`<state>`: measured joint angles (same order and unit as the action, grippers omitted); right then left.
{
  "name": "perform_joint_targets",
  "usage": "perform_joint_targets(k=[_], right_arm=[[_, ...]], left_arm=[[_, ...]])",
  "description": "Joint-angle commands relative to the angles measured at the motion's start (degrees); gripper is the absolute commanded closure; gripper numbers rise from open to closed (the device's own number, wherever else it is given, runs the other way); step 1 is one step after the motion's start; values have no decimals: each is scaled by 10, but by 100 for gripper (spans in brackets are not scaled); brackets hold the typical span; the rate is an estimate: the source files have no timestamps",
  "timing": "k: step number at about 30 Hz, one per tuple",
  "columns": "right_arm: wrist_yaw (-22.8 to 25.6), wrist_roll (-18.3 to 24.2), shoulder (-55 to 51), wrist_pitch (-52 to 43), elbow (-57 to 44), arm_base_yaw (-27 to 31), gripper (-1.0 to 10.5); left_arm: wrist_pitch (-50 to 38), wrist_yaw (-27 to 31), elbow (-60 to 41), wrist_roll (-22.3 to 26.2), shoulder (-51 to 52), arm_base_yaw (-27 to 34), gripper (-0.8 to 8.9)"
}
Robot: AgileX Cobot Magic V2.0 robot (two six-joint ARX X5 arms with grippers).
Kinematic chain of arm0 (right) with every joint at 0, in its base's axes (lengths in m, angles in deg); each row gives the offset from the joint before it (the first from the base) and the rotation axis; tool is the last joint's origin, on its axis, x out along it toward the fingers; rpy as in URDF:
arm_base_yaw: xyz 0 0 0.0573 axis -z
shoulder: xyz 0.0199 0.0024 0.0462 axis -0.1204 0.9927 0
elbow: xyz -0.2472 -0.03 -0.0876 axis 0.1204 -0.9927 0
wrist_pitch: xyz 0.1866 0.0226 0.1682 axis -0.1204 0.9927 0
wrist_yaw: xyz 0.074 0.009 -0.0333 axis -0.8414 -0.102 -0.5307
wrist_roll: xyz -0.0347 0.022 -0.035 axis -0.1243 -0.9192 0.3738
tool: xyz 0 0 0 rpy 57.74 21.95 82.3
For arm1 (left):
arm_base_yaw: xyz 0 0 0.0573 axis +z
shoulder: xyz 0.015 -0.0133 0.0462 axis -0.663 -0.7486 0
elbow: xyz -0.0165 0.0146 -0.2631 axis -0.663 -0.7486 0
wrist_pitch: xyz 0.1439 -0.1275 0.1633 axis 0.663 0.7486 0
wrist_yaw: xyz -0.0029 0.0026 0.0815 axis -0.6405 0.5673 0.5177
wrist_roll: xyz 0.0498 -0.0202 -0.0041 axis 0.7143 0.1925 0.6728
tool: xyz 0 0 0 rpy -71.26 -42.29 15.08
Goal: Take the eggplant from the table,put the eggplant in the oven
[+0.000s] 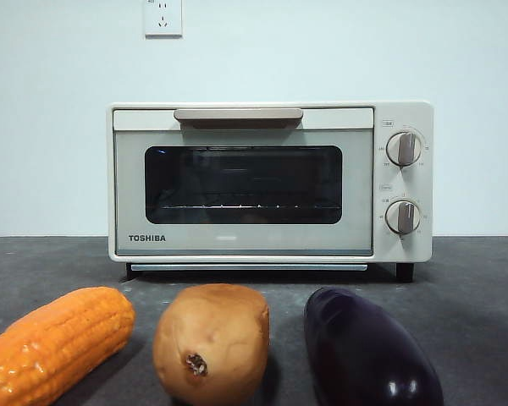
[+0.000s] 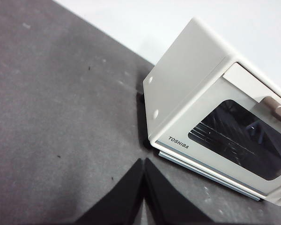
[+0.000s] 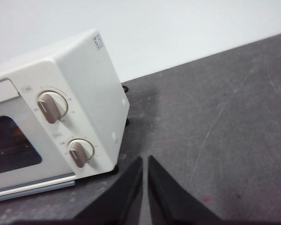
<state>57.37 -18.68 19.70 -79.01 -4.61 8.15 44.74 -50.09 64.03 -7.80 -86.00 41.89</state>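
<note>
Grey worktop (image 1: 483,279) is carrying the closed oven (image 1: 271,182); eggplant (image 1: 368,351) is lying before it; I'm keeping both hands, left (image 2: 144,161) and right (image 3: 145,159), narrow and empty.

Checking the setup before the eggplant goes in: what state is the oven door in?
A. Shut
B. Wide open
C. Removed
A: the oven door sits flush, handle up at the top, glass facing the eggplant.

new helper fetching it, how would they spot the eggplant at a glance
Start at the cream oven at the back of the table. Three things lie in a row before it; the eggplant is nearest the knob side. It alone is glossy dark purple, unlike the tan pear and orange corn.
</note>
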Motion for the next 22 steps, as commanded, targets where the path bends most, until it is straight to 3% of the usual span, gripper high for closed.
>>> perform_joint_targets(k=[1,8,13,22], right_arm=[[-1,-19,4,51,54,0,942],[-11,-19,59,190,186,0,942],[-18,13,120,236,272,0,943],[-127,61,260,333,403,0,942]], left_arm=[[18,-2,39,-3,-18,1,809],[34,-47,117,26,-105,1,809],[45,-67,185,76,-191,0,809],[124,-113,320,152,-340,-5,809]])
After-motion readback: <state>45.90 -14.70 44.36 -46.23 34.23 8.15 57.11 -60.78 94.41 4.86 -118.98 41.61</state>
